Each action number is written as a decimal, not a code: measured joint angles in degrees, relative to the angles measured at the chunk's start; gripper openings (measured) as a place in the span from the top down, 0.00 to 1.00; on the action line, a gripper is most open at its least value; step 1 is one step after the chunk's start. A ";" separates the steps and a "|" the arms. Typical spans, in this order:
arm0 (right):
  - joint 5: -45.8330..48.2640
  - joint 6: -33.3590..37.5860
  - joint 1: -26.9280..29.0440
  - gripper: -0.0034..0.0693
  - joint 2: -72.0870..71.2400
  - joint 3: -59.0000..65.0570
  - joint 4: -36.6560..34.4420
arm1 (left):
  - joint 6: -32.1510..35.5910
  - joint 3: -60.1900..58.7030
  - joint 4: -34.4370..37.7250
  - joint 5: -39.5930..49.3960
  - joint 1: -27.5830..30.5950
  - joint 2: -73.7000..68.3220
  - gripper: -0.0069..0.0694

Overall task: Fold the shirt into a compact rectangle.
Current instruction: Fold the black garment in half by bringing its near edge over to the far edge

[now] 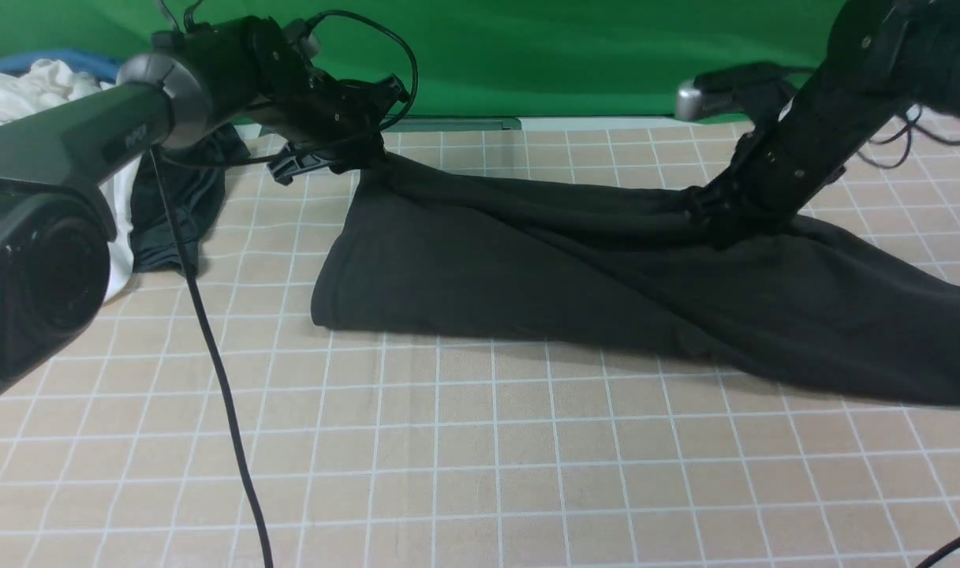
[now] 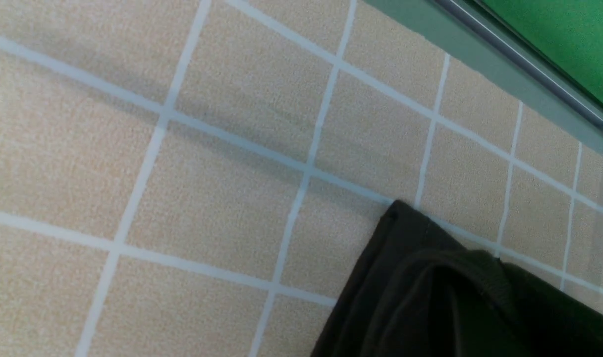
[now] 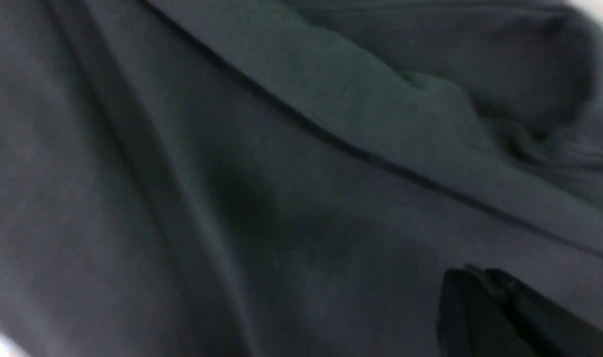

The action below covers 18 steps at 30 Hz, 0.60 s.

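We pinch the shirt [image 1: 527, 268] at two points.
Our left gripper [image 1: 364, 160] and right gripper [image 1: 720, 221] both clench its raised fabric.

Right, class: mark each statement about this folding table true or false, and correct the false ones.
1. The black long-sleeved knit shirt lies on a beige mat with a white grid. True.
2. The left gripper and right gripper hang clear of the shirt. False: both are shut on its fabric.
3. A crumpled white garment lies at the far left. True.
4. The plain backdrop is red. False: it is green.
5. The shirt is a compact rectangle. False: it stretches, wrinkled, between the grippers.
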<state>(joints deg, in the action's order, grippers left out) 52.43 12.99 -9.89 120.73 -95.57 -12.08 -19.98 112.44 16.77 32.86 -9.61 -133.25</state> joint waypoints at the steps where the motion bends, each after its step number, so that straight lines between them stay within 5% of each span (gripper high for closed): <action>1: -2.19 0.06 0.00 0.92 1.41 0.00 -0.25 | 0.23 0.00 0.00 -0.05 0.00 0.00 0.89; 11: -29.41 -2.14 0.05 0.92 6.11 0.00 -0.64 | 0.28 0.00 -0.60 -2.06 0.86 0.00 0.89; 18: -32.91 -3.18 0.09 0.92 6.41 0.00 -0.83 | 0.28 0.00 -0.60 -5.84 1.05 -0.12 0.88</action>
<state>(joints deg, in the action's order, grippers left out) 19.51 9.81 -9.80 127.14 -95.57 -12.91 -19.70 112.44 16.17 27.02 -8.56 -133.38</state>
